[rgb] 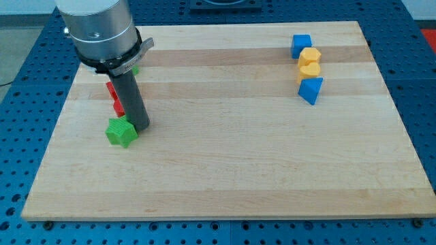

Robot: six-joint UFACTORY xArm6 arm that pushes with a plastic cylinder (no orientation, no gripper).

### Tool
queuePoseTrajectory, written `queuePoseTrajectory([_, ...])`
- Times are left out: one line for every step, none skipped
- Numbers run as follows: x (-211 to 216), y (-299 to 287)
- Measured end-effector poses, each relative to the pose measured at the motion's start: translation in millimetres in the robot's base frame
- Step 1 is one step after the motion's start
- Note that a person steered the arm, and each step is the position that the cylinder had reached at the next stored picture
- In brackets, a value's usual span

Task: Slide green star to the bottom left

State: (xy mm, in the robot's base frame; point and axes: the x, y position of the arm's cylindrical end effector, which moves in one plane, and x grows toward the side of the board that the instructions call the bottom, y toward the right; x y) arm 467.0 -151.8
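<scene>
The green star lies on the wooden board at the view's left, a little below the middle height. My tip stands right against the star's upper right side. The rod and the arm's grey head hide most of what lies behind them.
Two red blocks show partly behind the rod, just above the star. A sliver of another green block peeks out under the arm's head. At the view's upper right stand a blue cube, two orange blocks and a blue block.
</scene>
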Motion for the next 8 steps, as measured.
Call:
queuePoseTrajectory([-5, 0])
queuePoseTrajectory([-19, -9])
queuePoseTrajectory([-10, -16])
queuePoseTrajectory([18, -16])
queuePoseTrajectory([38, -16])
queuePoseTrajectory([51, -19])
queuePoseTrajectory([53, -32])
queuePoseTrajectory([58, -44])
